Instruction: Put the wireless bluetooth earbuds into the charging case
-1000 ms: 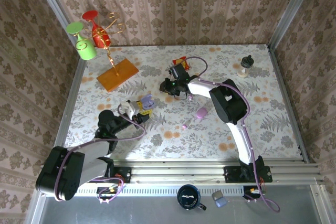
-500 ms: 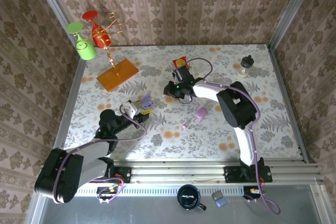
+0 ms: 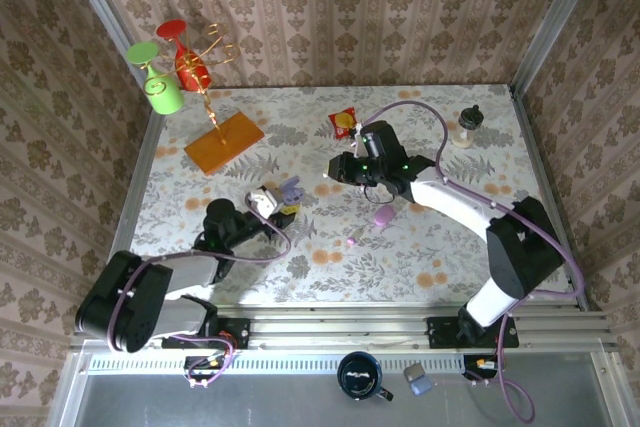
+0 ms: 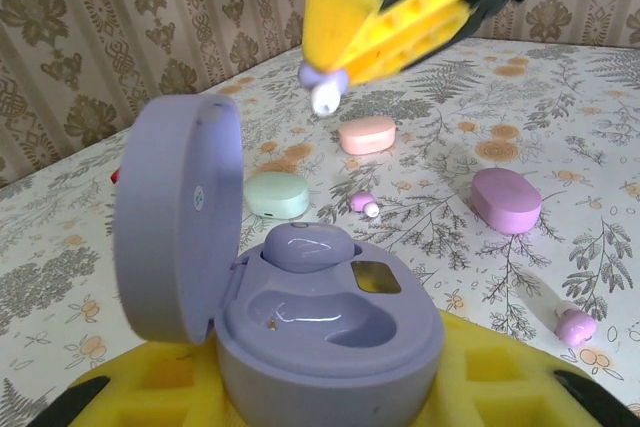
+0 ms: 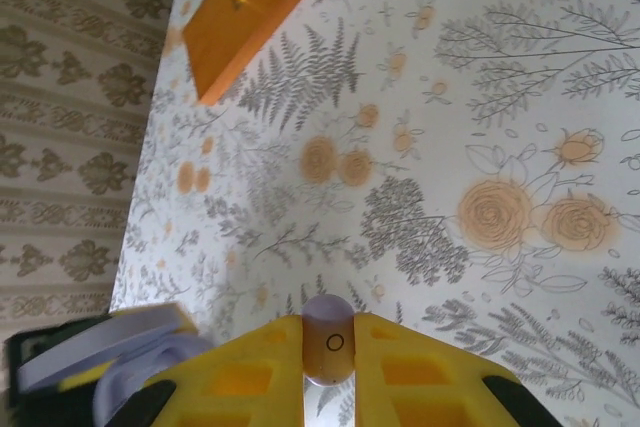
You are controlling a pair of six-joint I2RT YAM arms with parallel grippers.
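My left gripper [image 3: 272, 203] is shut on the base of an open purple charging case [image 4: 322, 332], its lid [image 4: 178, 217] standing up on the left. One purple earbud [image 4: 305, 247] sits in the far slot; the near slot [image 4: 335, 319] is empty. My right gripper [image 5: 330, 359] is shut on a second purple earbud [image 5: 329, 339], pinched between the yellow fingers [image 4: 392, 15]. It hangs above and beyond the case, right of it in the top view [image 3: 342, 170]. Two pink earbuds [image 4: 363, 203] [image 4: 575, 326] lie loose on the table.
Closed cases lie beyond the held one: pink [image 4: 367, 134], green [image 4: 278, 195] and lilac [image 3: 384, 215]. An orange board [image 3: 224, 142] with a glass rack stands at the back left. A red packet [image 3: 343, 123] and a small bottle [image 3: 468, 125] are at the back.
The right arm's elbow has swung out to the right and its gripper has shifted slightly right with the earbud. The left gripper has carried the open case a little to the right.
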